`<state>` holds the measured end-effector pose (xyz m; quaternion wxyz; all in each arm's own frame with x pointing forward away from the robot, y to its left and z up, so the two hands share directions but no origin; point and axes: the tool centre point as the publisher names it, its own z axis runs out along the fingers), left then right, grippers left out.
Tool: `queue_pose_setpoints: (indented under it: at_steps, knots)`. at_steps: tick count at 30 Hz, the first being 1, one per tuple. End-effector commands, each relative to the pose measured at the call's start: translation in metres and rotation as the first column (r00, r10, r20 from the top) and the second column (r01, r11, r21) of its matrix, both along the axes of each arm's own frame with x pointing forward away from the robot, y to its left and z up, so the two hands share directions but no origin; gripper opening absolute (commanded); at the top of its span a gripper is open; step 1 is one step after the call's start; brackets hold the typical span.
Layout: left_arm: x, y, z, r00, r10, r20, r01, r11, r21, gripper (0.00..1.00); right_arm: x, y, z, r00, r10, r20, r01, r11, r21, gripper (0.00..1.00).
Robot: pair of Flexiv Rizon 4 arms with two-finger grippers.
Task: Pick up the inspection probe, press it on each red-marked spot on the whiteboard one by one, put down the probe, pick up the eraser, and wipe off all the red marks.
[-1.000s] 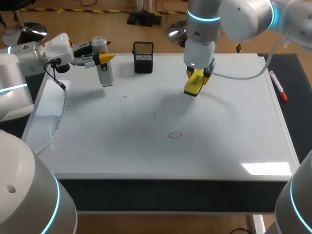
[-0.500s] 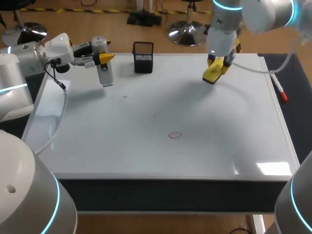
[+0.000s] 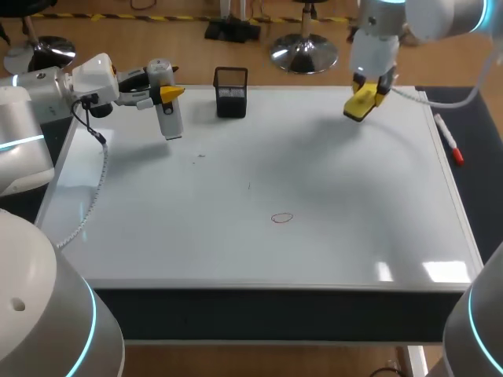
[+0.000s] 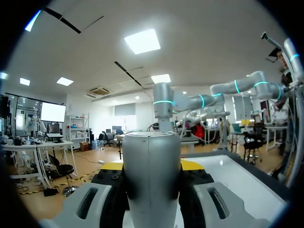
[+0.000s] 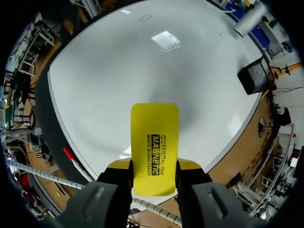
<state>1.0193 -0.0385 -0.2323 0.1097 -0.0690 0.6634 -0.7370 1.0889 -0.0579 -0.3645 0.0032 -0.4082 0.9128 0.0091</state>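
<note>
Both clamped: right gripper [image 5: 154, 164] pinches eraser [image 5: 155, 133] between its fingers, protruding ahead; left gripper [image 4: 152, 165] likewise grips probe [image 4: 152, 194].

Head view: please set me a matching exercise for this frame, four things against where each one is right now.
Things:
1. inspection probe
2. eraser
3. black mesh holder
4. red circle mark

Places:
A. standing at the far edge of the whiteboard
B. clamped in the right gripper, over the board's far right part
C. drawn near the board's middle
D. clamped in the left gripper, at the board's far left

Pairs: 1-D, 2-B, 3-A, 4-C
</note>
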Motion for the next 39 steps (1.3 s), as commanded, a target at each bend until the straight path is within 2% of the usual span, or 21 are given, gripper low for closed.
queue_pose_setpoints:
  at_steps: [1, 29, 35, 39]
  knots:
    - [-0.001, -0.001, 0.0, 1.0, 0.004, 0.004, -0.004, 1.0, -0.002, 0.0, -0.001, 0.002, 0.01, 1.0, -0.008, 0.005, 0.008, 1.0, -0.004, 0.0]
    - [-0.001, -0.001, 0.0, 1.0, 0.004, 0.004, -0.004, 1.0, -0.002, 0.0, 0.002, -0.002, 0.009, 1.0, -0.018, 0.019, 0.018, 1.0, 0.0, 0.0]
    - [-0.022, -0.019, 0.006, 0.998, -0.06, 0.032, 0.059, 0.998, 0.032, 0.0, 0.002, -0.002, 0.009, 1.0, -0.018, 0.019, 0.018, 1.0, 0.0, 0.0]
    - [-0.04, -0.034, 0.012, 0.992, -0.116, 0.052, 0.114, 0.993, 0.033, 0.0, 0.002, -0.002, 0.009, 1.0, -0.018, 0.019, 0.018, 1.0, 0.0, 0.0]
